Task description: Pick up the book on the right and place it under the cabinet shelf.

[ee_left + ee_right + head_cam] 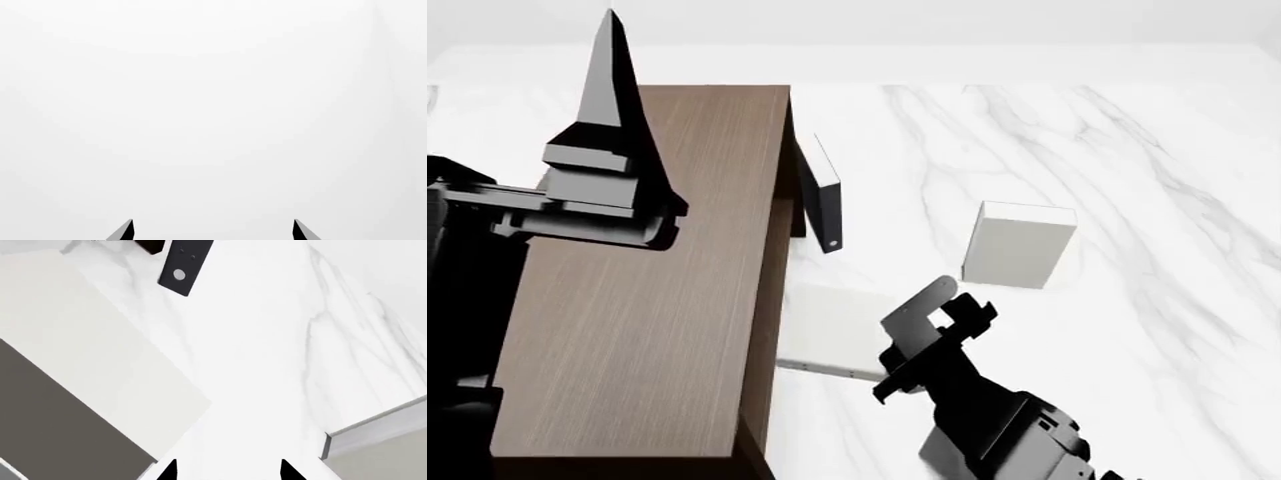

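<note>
Book (827, 330) is seen flat on the marble table (1121, 150), just beside the cabinet (654, 300) base, partly tucked under its edge. Right gripper (941, 310) is held just beside the book, jaws apart, empty. Left gripper (607, 60) is raised over the cabinet top; its tips are spread apart in the wrist view. Block (1018, 245) stands well apart, door panel (821, 195) ajar.
</note>
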### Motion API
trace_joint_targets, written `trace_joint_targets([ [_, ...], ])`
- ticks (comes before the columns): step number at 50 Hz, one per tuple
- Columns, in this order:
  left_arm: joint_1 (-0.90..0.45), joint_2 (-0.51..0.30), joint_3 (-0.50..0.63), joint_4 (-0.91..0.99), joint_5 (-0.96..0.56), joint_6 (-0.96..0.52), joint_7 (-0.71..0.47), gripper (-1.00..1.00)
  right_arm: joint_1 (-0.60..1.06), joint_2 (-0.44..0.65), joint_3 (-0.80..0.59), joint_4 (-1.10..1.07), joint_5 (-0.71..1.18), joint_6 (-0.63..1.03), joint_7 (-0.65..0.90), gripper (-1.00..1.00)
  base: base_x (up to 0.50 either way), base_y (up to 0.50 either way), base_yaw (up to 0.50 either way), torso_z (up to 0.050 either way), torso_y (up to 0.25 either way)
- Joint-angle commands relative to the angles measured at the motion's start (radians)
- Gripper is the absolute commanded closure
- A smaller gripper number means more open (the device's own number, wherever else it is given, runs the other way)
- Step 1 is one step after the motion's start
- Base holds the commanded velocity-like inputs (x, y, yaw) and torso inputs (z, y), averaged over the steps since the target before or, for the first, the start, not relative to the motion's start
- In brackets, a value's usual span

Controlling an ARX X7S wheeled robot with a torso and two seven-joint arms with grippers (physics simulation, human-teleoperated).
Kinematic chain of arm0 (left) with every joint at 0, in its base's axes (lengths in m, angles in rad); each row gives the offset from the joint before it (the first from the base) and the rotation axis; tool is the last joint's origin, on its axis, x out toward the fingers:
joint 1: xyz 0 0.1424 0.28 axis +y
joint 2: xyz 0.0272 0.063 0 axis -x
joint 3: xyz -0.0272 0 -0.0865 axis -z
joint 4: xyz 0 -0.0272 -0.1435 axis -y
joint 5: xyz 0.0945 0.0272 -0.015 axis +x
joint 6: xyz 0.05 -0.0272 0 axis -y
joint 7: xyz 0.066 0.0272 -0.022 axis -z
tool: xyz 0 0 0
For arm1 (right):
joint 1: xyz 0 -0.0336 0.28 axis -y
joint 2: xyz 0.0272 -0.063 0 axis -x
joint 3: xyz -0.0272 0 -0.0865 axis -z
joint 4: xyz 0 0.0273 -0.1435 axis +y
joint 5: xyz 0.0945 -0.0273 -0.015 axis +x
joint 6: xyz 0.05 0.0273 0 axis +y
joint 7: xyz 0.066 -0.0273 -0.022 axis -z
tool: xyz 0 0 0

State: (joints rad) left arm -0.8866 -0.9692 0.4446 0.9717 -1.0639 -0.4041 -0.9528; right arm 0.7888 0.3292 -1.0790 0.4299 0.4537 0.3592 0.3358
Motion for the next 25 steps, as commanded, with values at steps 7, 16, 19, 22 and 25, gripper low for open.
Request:
trace_joint_targets([
  [7,-0.006,0.018,0.020,-0.014,0.014,-0.005,0.008,-1.00,-0.008,-0.049,-0.040,0.034,0.077,-0.030,-0.108,-1.00,0.00,0.00,0.00,0.000,-0.005],
  [16,-0.025,0.021,0.028,-0.016,0.004,-0.020,0.005,-1.00,-0.005,-0.066,-0.054,0.044,0.069,-0.042,-0.129,-1.00,0.00,0.00,0.00,-0.001,-0.004],
  [19,-0.030,0.026,0.032,-0.019,0.005,-0.024,0.005,-1.00,-0.003,-0.069,-0.054,0.043,0.068,-0.046,-0.131,-1.00,0.00,0.00,0.00,0.000,-0.003],
  [22,-0.034,0.032,0.038,-0.021,0.008,-0.028,0.007,-1.00,-0.002,-0.072,-0.055,0.040,0.068,-0.050,-0.135,-1.00,0.00,0.00,0.00,-0.003,-0.003],
  [25,-0.037,0.033,0.040,-0.020,0.008,-0.030,0.006,-1.00,-0.001,-0.075,-0.058,0.036,0.066,-0.053,-0.138,-1.00,0.00,0.00,0.00,0.000,0.000],
])
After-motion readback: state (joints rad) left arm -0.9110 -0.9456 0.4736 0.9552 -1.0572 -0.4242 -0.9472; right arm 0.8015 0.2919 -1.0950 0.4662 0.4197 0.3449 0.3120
